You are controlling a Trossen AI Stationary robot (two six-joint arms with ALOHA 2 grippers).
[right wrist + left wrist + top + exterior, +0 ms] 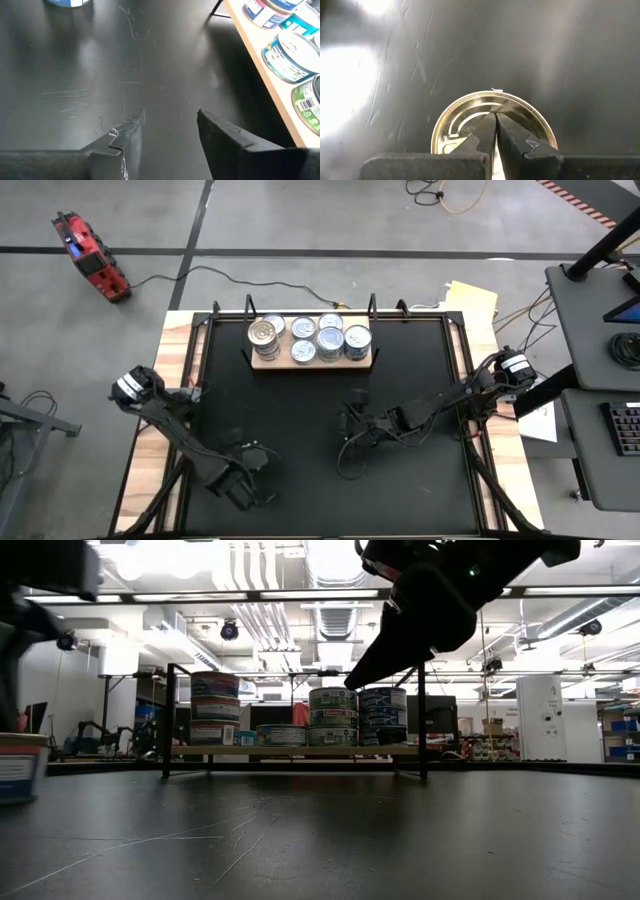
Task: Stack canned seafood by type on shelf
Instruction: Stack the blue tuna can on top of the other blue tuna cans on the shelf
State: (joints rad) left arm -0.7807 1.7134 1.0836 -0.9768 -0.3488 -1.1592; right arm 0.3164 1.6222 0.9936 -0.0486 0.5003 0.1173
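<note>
The shelf (262, 363), a light wooden board, lies at the table's far middle and carries several cans of seafood (318, 340), some of them stacked (332, 715). A gold-topped can (520, 112) stands on the black table at the near left. My left gripper (495, 117) is shut right above its top and points down (250, 490). My right gripper (170, 120) hangs open over bare table near the middle (352, 420), with nothing between its fingers. My left gripper's shut fingertips (487, 125) point down from above at the middle of the can's gold top (470, 112). I cannot tell whether they touch it. The can stands upright on the table.
A black metal frame (168, 720) stands around the shelf. A blue-labelled can (15, 768) shows at the left edge of the low view and the same can shows at the edge of the right wrist view (67, 2). Bare black table lies between the two arms.
</note>
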